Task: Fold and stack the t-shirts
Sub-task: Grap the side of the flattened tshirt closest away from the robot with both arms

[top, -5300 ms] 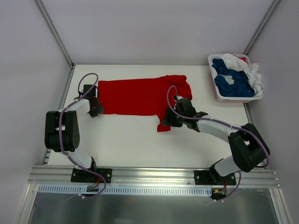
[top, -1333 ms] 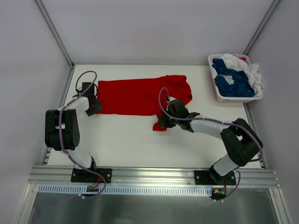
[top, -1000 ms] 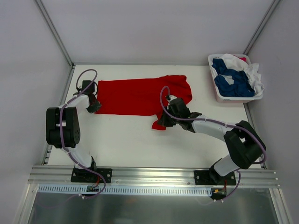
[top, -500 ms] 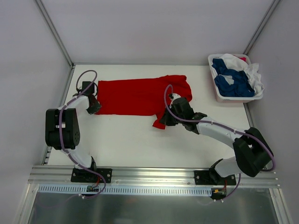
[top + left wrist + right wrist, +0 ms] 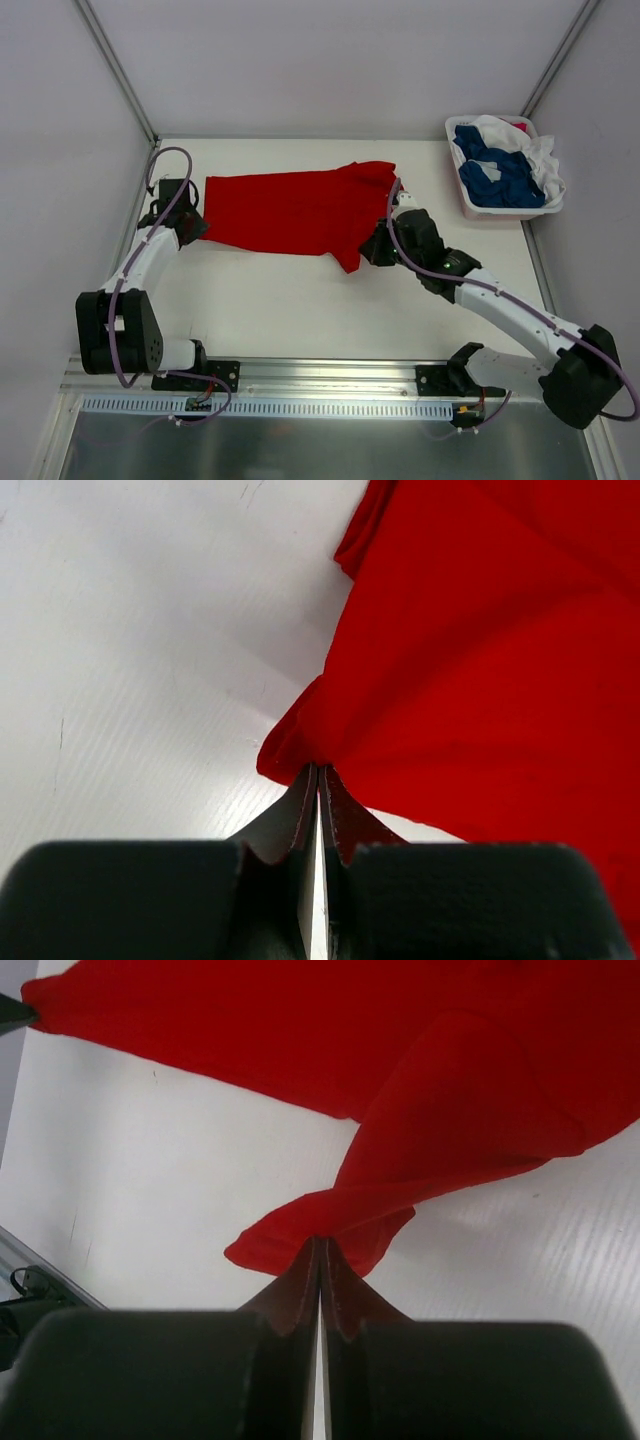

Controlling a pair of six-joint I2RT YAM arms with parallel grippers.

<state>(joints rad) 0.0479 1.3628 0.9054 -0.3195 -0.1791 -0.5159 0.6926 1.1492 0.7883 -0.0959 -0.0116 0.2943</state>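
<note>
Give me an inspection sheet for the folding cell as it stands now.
surface: white table, a few fine scratches.
job's things: red t-shirt spread across the far side; blue and white shirts heaped in the basket at the far right corner.
clutter: nothing seen.
hands: left hand shut on the red t-shirt's left near corner; right hand shut on a bunched fold at its right near edge.
cables: purple cables loop above both wrists; no snag seen.
surroundings: plain white walls; metal rail along the near edge.
</note>
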